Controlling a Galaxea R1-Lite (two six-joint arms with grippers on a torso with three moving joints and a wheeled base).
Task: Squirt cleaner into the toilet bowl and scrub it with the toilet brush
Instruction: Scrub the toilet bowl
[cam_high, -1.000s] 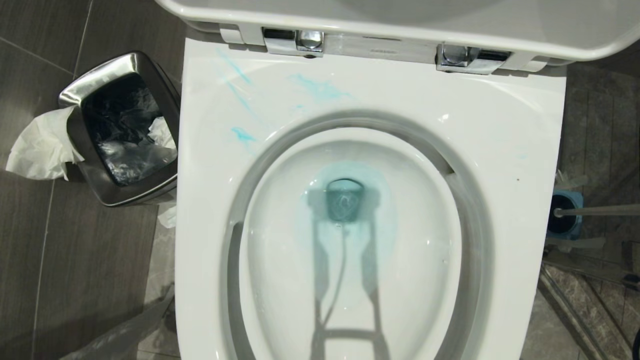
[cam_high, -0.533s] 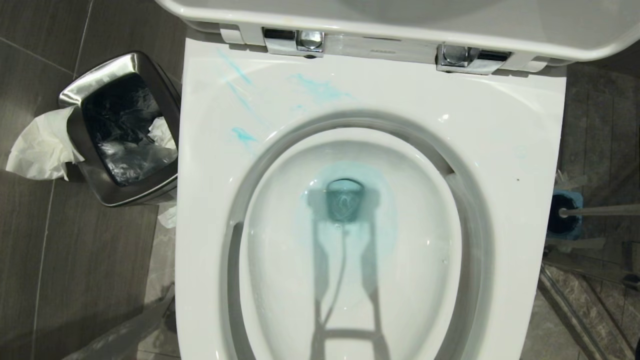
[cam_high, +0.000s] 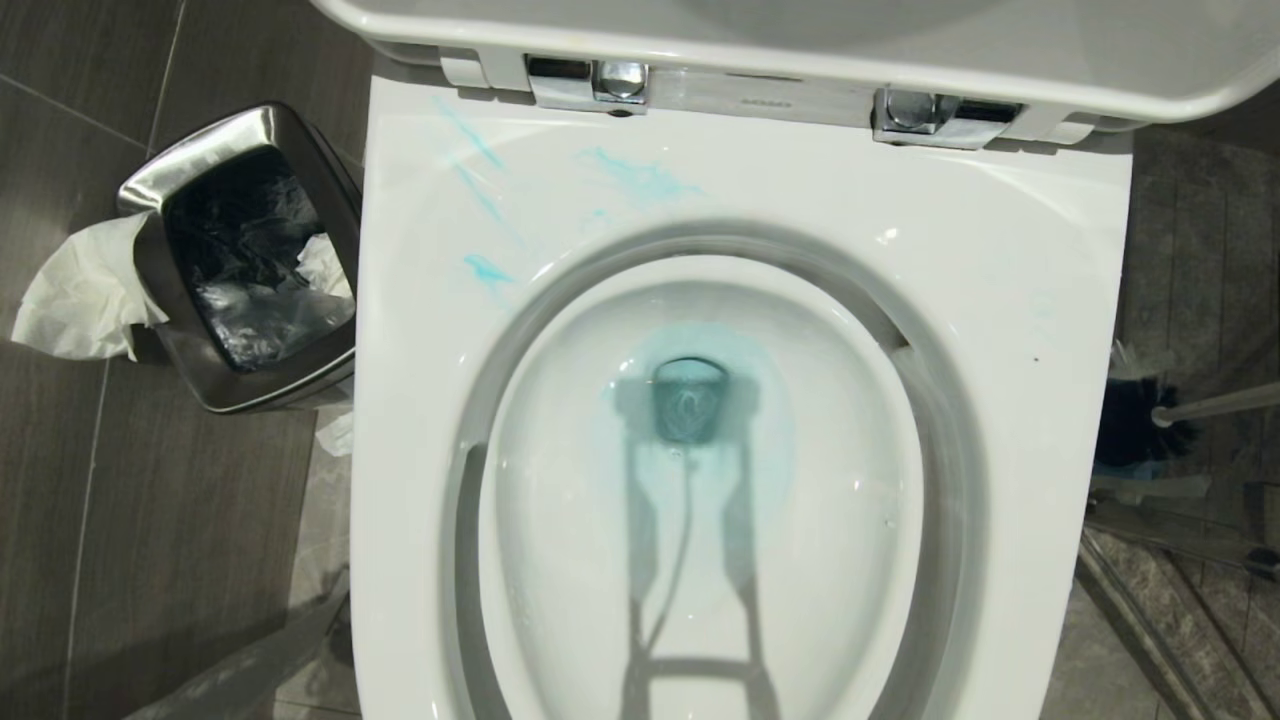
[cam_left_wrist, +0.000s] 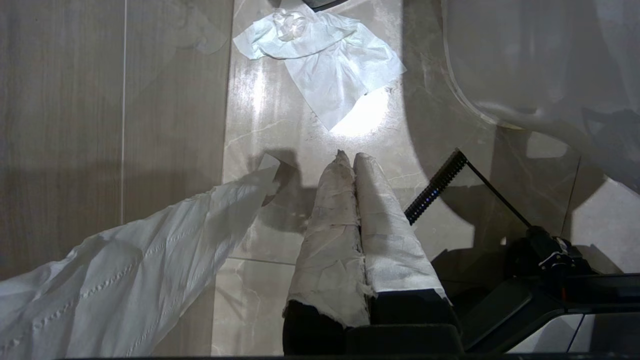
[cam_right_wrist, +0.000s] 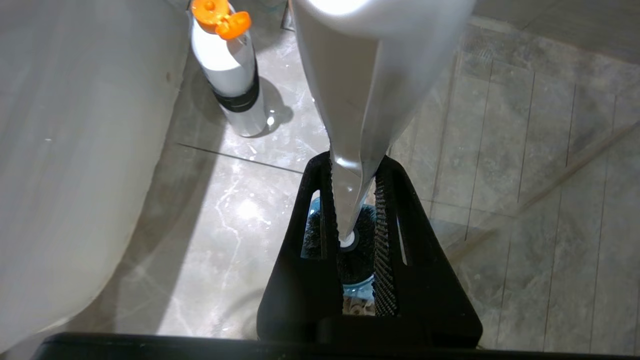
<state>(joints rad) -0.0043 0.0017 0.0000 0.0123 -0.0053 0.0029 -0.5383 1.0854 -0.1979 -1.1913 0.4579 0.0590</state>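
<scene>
On the far left stands the steel waste bin (cam_high: 245, 265) with crumpled tissue (cam_high: 85, 295) hanging off its rim, well clear of the work; the left gripper (cam_left_wrist: 352, 160) is parked low over the floor tiles, its paper-wrapped fingers pressed together on nothing. In the middle, the toilet bowl (cam_high: 1010, 260) lies open, the cleaner (cam_high: 640, 178) streaked across the back rim and tinting the water at the drain — so the squirting looks done and scrubbing not yet begun. At the right edge the toilet brush (cam_high: 1140, 425) has its dark bristles just above its blue holder (cam_right_wrist: 357, 290), and the right gripper (cam_right_wrist: 354, 165) pinches the white handle between its ribbed pads. The risks, as I judge them: the grip sits far from the heavy head, so the handle could pivot or slip in the jaws; the bristles could drag the light holder over; or a wide swing could knock the head on the bowl's outer wall — or the spray bottle (cam_right_wrist: 230, 70) standing nearby.
</scene>
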